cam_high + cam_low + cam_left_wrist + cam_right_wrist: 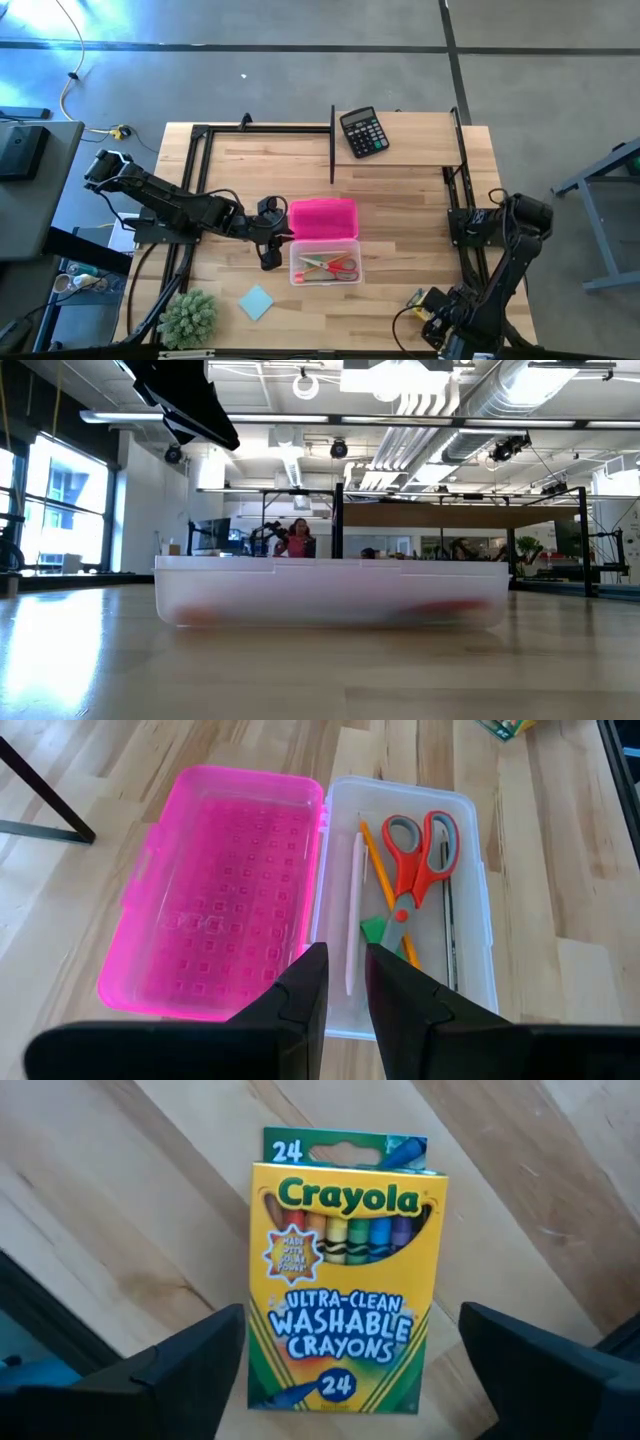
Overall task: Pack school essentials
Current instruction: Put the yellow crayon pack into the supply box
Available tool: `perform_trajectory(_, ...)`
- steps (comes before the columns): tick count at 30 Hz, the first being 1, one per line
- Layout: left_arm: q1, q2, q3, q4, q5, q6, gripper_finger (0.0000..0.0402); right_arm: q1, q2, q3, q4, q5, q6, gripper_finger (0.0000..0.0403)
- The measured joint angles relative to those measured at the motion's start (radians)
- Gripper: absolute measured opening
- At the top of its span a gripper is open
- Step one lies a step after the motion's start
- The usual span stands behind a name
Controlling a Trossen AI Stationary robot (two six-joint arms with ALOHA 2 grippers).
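Note:
A clear box [325, 265] with its pink lid [323, 218] folded open lies mid-table. In the left wrist view it holds red-handled scissors [420, 855], an orange pencil [378, 870], a pale stick [354, 910] and a green eraser [375, 930]. My left gripper [268, 238] hovers at the box's left side, shut and empty [346, 985]. My right gripper [350, 1370] is open over the crayon box [345, 1270], which lies flat near the table's near right edge [418, 300]; one finger stands on each side of it, apart. The light blue notepad [256, 302] lies flat near the near edge.
A black calculator [363, 131] lies at the far edge. A fuzzy green plant [188, 317] stands at the near left corner. A black frame [332, 145] runs around most of the table. In the low view the clear box [330, 595] fills the middle, and people show in the room behind.

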Motion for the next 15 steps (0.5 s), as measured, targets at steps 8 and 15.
perform_trajectory(8,0.0,0.0,0.0,0.0,0.0,0.0,0.0062,0.002,0.036,0.0,-0.001,0.003,-0.01,0.0399)
perform_trajectory(15,0.0,0.0,0.0,0.0,0.0,0.0,0.0062,0.006,0.075,0.0,0.013,0.004,-0.006,0.0399)
